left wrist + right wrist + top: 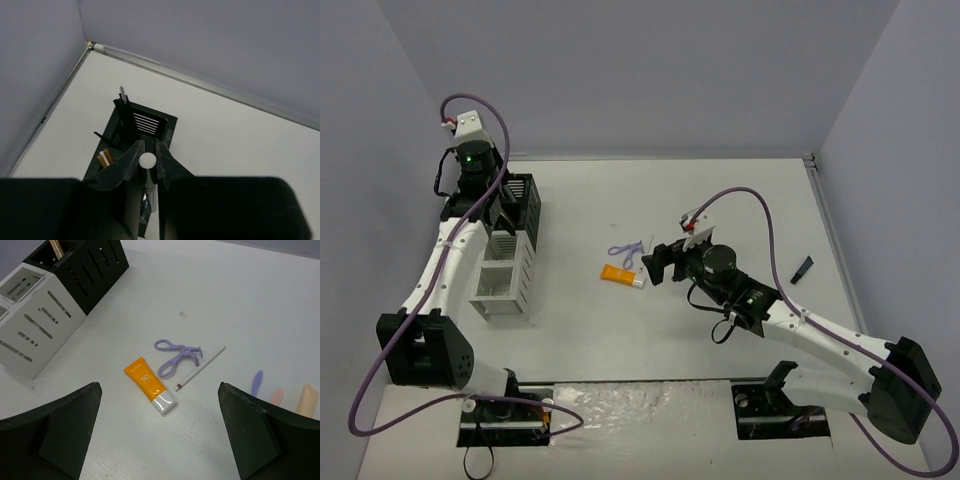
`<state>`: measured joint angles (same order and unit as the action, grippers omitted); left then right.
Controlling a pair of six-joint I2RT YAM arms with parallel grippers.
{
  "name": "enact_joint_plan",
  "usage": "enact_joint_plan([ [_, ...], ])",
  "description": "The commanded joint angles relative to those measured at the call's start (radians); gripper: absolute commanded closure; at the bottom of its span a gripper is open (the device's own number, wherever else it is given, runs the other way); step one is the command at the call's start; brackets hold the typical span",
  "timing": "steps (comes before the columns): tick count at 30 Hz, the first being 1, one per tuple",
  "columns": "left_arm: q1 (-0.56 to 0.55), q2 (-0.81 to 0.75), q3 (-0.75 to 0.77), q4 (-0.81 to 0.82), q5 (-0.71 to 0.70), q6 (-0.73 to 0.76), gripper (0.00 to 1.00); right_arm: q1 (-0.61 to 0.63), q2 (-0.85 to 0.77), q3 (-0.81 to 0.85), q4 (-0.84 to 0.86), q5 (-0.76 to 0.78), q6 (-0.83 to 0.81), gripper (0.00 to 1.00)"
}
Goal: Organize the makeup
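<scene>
An orange tube with a white cap lies on the table beside a purple looped tool and a thin white pencil. They also show in the top view: the tube and the purple tool. My right gripper is open and empty, hovering just near of the tube. My left gripper is shut on a grey pencil with a round white end, held upright over the rack's black section. Black pencils and tan ones stand in that section.
The black-and-white rack stands at the left under my left arm. A small black piece lies at the far right. Small purple, pink and tan items lie right of the white pencil.
</scene>
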<state>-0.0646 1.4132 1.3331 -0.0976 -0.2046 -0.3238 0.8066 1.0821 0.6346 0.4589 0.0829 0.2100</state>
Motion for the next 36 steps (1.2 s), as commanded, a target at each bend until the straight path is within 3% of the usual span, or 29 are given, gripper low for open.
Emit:
enact_joint_plan([
  [1,0.076,0.083,0.039,0.157,0.012,0.033,1.0,0.003,0.016,0.015,0.044,0.04,-0.004,0.0],
  [9,0.159,0.157,0.011,0.184,0.075,-0.037,0.89,0.0,0.043,0.026,0.026,0.075,-0.004,0.0],
  [13,0.162,0.165,0.011,0.16,0.094,-0.054,0.53,-0.001,0.082,0.042,0.021,0.084,0.007,0.0],
  [17,0.166,0.134,0.019,0.112,0.101,-0.074,0.3,-0.001,0.141,0.074,-0.03,0.145,0.043,0.0],
  [21,0.163,0.065,0.087,-0.102,0.121,-0.1,0.06,-0.004,0.222,0.139,-0.088,0.214,0.098,0.01],
  [27,0.163,-0.043,0.178,-0.367,0.249,-0.086,0.03,-0.016,0.407,0.218,-0.119,0.248,0.189,0.08],
  [36,0.164,-0.296,-0.073,-0.365,0.372,0.019,0.03,-0.017,0.601,0.318,-0.115,0.294,0.217,0.26],
])
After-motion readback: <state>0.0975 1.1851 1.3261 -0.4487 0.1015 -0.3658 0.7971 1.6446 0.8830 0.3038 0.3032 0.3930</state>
